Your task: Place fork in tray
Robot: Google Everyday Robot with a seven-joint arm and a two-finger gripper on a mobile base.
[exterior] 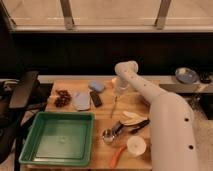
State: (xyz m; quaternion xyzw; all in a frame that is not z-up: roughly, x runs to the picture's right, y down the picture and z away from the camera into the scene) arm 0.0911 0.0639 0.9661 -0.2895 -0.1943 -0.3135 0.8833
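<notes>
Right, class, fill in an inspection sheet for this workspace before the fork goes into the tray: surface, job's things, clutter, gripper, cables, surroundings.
Surface: wooden table, crowded on its right half.
Job's things: fork just below the gripper, outside the tray; tray at front left.
Clutter: black bar, metal scoop, white cup, orange item.
Gripper: gripper over the table's back middle, at the fork's far end.
Cables: nothing seen.
Surroundings: black chair at left; grey bowl on the ledge at right.

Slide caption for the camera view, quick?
Hand at the fork mid-table; green tray sits at the table's front left.
</notes>
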